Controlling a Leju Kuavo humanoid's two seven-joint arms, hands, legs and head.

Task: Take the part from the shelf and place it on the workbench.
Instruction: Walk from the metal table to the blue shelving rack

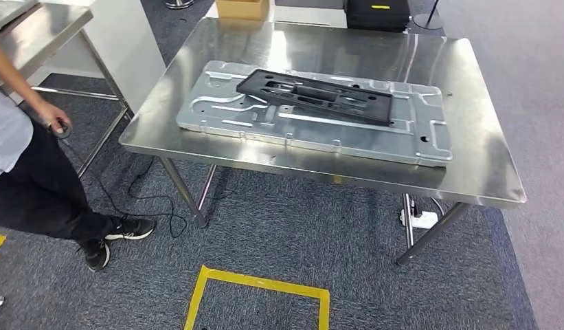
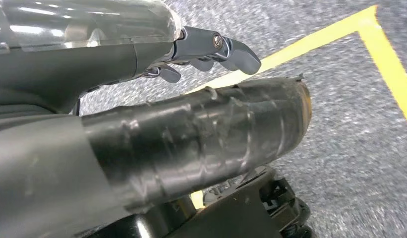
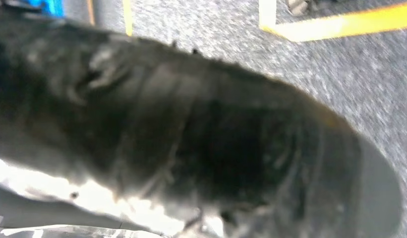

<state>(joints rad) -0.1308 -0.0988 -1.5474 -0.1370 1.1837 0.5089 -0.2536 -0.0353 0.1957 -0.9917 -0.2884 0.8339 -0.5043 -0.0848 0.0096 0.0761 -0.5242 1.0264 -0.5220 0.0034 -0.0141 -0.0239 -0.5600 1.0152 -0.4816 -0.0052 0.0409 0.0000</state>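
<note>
Now black part (image 1: 315, 96) on metal plate (image 1: 320, 130); left hand (image 2: 191, 99) empty; right hand (image 3: 231, 148) unclear.

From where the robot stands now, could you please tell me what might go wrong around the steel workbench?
The flat black plastic frame rests tilted across the pressed silver metal panel, so a nudge might slide it. A person stands close beside the stainless steel workbench, within reach of a swinging arm. A thin black cable trails on the grey carpet near the table leg, a possible snag for feet.

The right hand (image 3: 206, 144) shows as a dark blur, its fingers indistinct.
</note>
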